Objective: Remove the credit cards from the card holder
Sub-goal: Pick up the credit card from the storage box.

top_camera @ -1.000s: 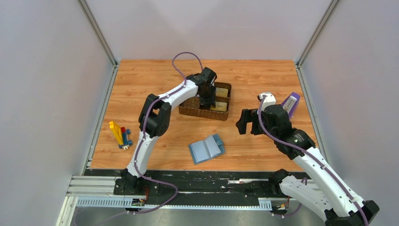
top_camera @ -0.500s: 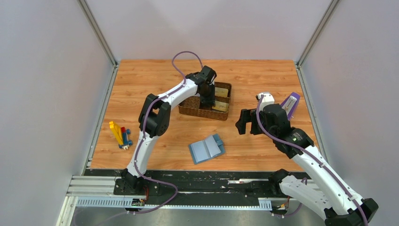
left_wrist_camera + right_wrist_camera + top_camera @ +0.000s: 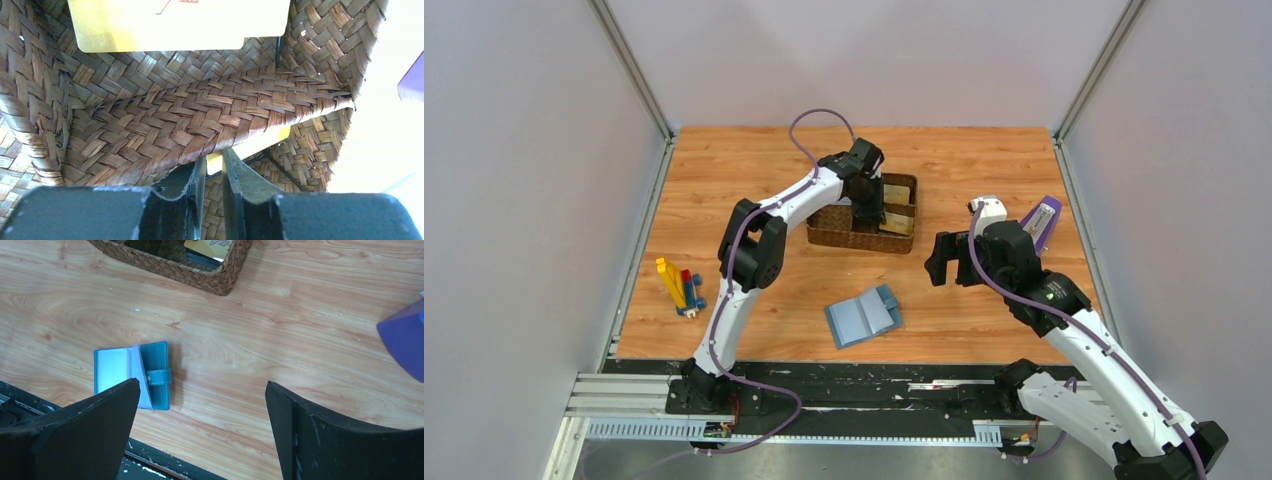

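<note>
Reaching down into the brown woven tray (image 3: 852,240), the left jaws stand drawn almost together, with only a thin slit between them, right against the tray's woven divider. A sliver of gold credit card (image 3: 214,164) shows in that slit; whether the jaws pinch it I cannot tell. Another gold card (image 3: 175,25) lies flat in the tray compartment beyond the divider. The card holder (image 3: 862,316) lies open on the counter (image 3: 754,170), on the near side of the tray and apart from it. The right jaws hover to the right of the tray, spread wide, gripping nothing.
</note>
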Available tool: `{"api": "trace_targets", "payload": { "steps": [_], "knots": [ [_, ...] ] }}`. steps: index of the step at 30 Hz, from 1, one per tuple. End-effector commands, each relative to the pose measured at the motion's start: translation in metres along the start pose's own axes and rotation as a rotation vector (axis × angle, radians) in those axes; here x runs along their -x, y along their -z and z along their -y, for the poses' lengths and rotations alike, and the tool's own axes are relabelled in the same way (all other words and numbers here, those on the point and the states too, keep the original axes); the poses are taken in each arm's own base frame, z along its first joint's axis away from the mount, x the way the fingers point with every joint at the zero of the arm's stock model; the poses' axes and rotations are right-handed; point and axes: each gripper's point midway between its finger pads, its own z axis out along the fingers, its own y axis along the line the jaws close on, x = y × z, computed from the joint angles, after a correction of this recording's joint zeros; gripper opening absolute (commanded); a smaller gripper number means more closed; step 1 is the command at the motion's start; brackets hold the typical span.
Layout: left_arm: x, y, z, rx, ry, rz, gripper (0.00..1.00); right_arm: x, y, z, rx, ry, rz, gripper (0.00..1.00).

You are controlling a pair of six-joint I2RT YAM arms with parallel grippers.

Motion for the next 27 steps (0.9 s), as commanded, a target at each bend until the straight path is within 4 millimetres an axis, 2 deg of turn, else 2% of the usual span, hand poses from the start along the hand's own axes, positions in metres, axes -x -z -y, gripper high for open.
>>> {"api": "trace_targets", "payload": {
  "steps": [1, 7, 12, 27],
  "knots": [
    [0.025, 0.02, 0.032, -0.108, -0.011, 0.081, 0.26, 0.009, 0.0, -0.004, 0.019, 0.017, 0.036, 1.0],
    [0.025, 0.021, 0.035, -0.124, -0.001, 0.078, 0.28, 0.009, -0.002, -0.004, 0.019, 0.022, 0.031, 1.0],
    [0.025, 0.022, 0.039, -0.15, 0.013, 0.075, 0.25, 0.009, -0.002, -0.005, 0.022, 0.017, 0.032, 1.0],
    [0.026, 0.02, 0.047, -0.249, 0.078, 0.064, 0.24, 0.008, -0.001, -0.005, 0.025, 0.016, 0.031, 1.0]
  ]
}}
